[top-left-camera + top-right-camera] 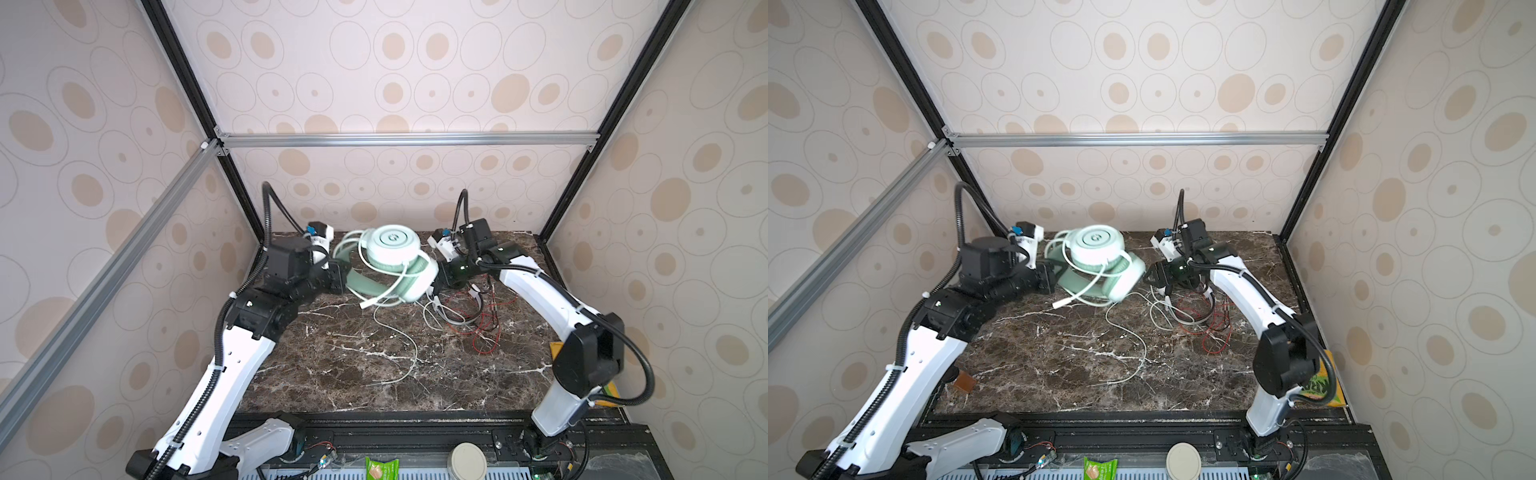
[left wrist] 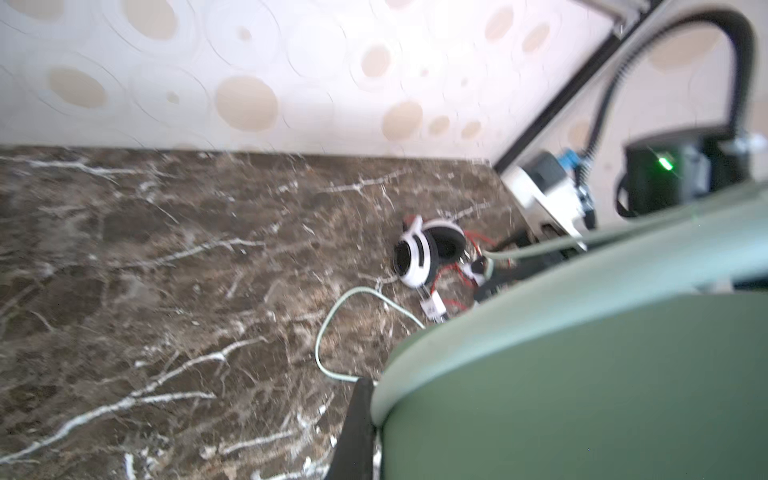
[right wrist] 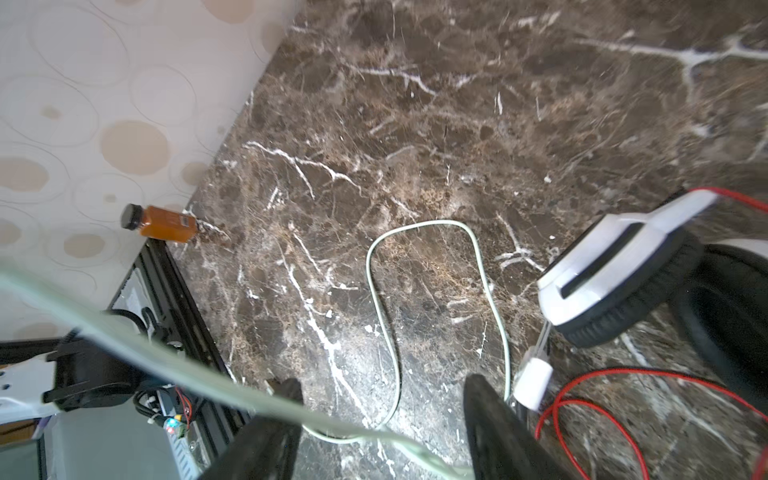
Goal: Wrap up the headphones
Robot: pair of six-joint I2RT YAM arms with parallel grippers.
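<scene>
**Left end effector** (image 1: 338,279): clamped on the padded headband of the mint-green headset (image 1: 390,255), which it holds clear of the desk (image 1: 324,374) at the far middle.

**Pale green cable** (image 1: 401,345): a few turns lie round the earcups, and the rest hangs slack to the desk.

**Right end effector** (image 3: 382,384): jaws wide apart and gripping nothing, with the cable running blurred across them.

**White headset** (image 1: 467,309) and its thin red cable (image 1: 486,336): on the desk at far right, beneath that arm.

**Handling (judged):** the headsets look light and rigid, best taken by the band. The cables look limp, springy and apt to snag, best pinched near the free plug end.

**Views:** the right wrist view shows the jaw gap, which both top views hide. Both top views show the turns round the earcups, which neither wrist view shows.
</scene>
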